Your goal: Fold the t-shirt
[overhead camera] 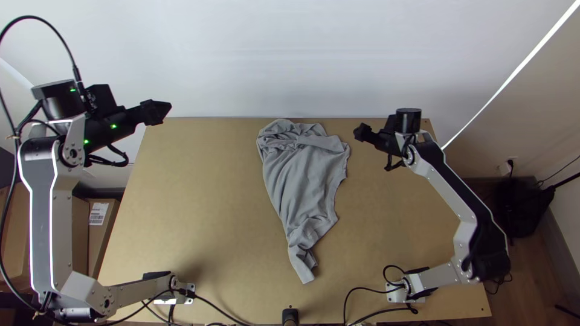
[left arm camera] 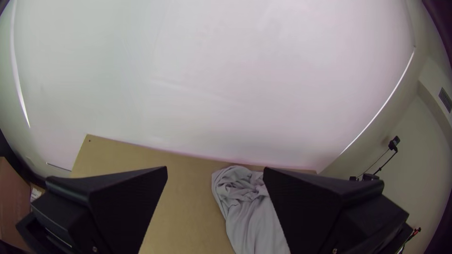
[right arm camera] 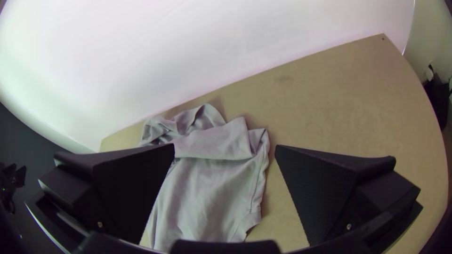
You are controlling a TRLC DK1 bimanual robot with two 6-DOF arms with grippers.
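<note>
Left hand closest to camera — fingers wide apart, raised by the tabletop's far left corner. Right hand — fingers apart too, raised at the far right part. Grey t-shirt on the tabletop between both hands, nearer the right one: wrinkled, bunched and partly folded over at the far end, narrowing to a crumpled tail well apart from either hand.

One grey t-shirt, two robot arms, two grippers, one wooden table.
</note>
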